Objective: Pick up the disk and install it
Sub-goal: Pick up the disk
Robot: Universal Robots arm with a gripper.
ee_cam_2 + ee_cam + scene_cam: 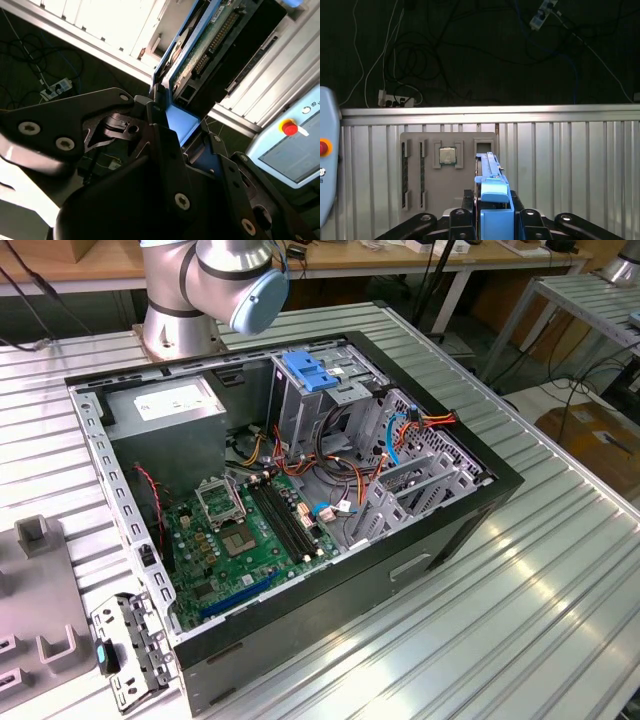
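The disk [489, 170] stands edge-on between my gripper's [495, 212] black fingers [461, 216], which are shut on its blue plastic end. It hangs above a grey fixture plate [420, 145] on the ribbed metal table. In the second wrist view the disk [210, 42] shows its green circuit-board face and a blue side rail, held by the gripper [181, 134]. In the exterior view the open computer case [460, 530] lies on the table, with a metal drive cage [300, 410] topped by a blue handle piece [310, 372] at the back.
The arm's base [185, 300] stands behind the case. Inside are a green motherboard [250, 540], a grey power supply [170, 405] and loose cables [345, 475]. The fixture plate [40, 630] lies at the exterior view's left. A pendant with a red button [290, 128] sits nearby.
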